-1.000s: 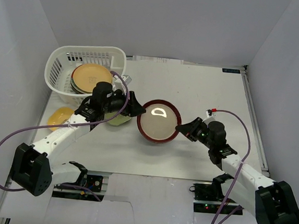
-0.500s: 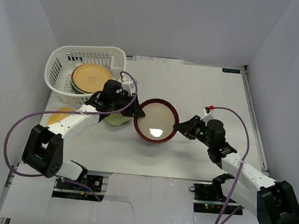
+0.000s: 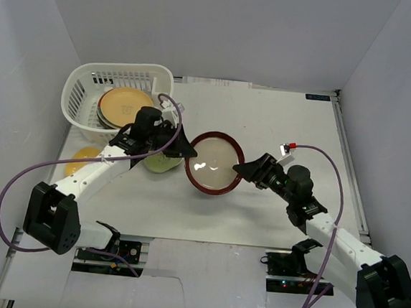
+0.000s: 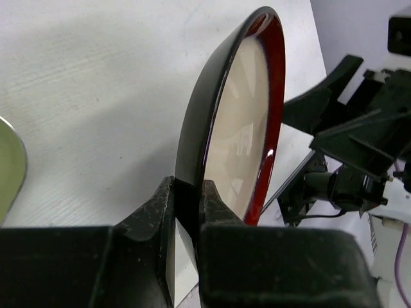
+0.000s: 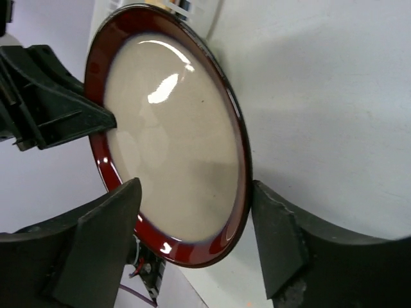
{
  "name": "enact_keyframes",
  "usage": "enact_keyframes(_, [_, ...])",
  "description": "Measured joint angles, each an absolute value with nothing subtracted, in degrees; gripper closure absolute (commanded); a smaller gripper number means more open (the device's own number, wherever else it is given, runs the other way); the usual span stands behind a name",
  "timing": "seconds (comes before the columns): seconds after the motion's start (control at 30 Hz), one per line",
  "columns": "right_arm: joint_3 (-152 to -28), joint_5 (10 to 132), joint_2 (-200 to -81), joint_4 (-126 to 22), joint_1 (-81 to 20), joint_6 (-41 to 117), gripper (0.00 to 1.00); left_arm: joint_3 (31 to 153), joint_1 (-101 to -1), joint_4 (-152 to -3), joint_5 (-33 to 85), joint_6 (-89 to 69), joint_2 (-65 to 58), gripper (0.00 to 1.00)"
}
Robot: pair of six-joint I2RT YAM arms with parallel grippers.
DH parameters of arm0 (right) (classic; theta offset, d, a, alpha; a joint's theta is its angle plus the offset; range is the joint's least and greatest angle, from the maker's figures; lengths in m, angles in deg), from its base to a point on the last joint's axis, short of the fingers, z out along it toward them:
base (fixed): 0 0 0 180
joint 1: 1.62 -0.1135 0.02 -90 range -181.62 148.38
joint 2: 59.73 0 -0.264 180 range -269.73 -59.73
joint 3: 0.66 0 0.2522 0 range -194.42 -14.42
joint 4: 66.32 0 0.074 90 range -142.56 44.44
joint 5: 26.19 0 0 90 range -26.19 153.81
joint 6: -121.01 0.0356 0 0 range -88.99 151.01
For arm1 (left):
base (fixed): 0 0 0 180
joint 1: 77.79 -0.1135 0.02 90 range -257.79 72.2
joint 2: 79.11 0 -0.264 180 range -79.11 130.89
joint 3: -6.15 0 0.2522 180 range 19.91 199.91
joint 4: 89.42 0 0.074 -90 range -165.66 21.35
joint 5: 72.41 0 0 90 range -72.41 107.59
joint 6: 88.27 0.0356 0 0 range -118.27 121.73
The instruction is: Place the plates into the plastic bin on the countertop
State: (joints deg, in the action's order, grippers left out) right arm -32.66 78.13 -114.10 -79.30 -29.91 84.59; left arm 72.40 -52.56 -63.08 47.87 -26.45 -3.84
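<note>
Over the tabletop [image 3: 294, 126], the left hand [image 3: 185, 154] clamped the tilted maroon-rimmed plate [image 3: 214, 163] by its rim, the right hand [image 3: 238, 170] open opposite, with the plastic bin [image 3: 77, 96] nearer the left hand.

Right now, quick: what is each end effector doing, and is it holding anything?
Left end effector: shut on the edge of the maroon-rimmed plate.
Right end effector: open, straddling that plate's opposite edge.

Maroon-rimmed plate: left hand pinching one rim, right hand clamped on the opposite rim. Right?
No. The left hand does pinch the maroon-rimmed plate, but the right hand is open, not clamped: the right wrist view shows its fingers spread wide beside the rim.
</note>
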Motion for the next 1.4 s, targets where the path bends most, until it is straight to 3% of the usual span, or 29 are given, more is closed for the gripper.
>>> enact_keyframes(0.17, [-32.6,78.1,-107.5,-79.7,-29.9,83.4,0.23,83.1,-57.1,-56.0,44.4,-26.9,-3.7,1.00])
enact_keyframes(0.33, [-31.9,78.1,-104.7,-78.6,-30.1,80.9,0.23,93.4,-72.3,-57.0,39.3,-30.7,-3.5,1.00])
enact_keyframes(0.53, [-31.9,78.1,-105.3,-73.1,-30.6,74.5,0.23,94.7,-88.2,-59.7,26.7,-35.7,-0.3,1.00])
enact_keyframes(0.83, [-31.8,79.5,-109.1,-72.8,-33.3,71.3,0.24,96.5,-92.5,-55.3,20.7,-34.7,17.0,1.00])
enact_keyframes(0.9, [-31.4,79.6,-110.0,-73.6,-34.1,71.2,0.24,97.2,-92.6,-56.1,21.9,-34.9,18.3,0.95])
enact_keyframes(0.97, [-31.4,79.6,-111.2,-74.0,-35.0,71.2,0.23,97.9,-92.1,-56.1,21.7,-33.8,18.4,0.81])
enact_keyframes(1.0, [-31.4,79.6,-111.7,-74.3,-35.5,71.1,0.23,98.2,-92.0,-56.1,21.6,-33.3,18.4,0.61])
enact_keyframes(1.03, [-31.4,79.5,-112.0,-74.5,-35.9,71.1,0.21,98.4,-91.9,-56.1,21.6,-32.9,18.5,0.50])
enact_keyframes(1.07, [-31.4,79.0,-113.4,-75.6,-37.0,71.0,0.19,98.6,-91.9,-56.4,21.8,-32.6,18.5,0.25])
enact_keyframes(1.13, [-31.5,78.4,-115.8,-76.7,-38.5,70.8,0.11,99.2,-91.9,-57.0,21.7,-32.1,18.5,0.06])
enact_keyframes(1.27, [-34.1,75.9,-124.6,-77.1,-42.4,69.4,0.02,99.6,-92.1,-57.9,21.5,-32.2,17.8,0.02])
enact_keyframes(1.4, [-40.5,73.6,-134.3,-77.9,-44.8,68.3,0.05,98.9,-92.1,-58.1,21.4,-32.2,13.9,0.02])
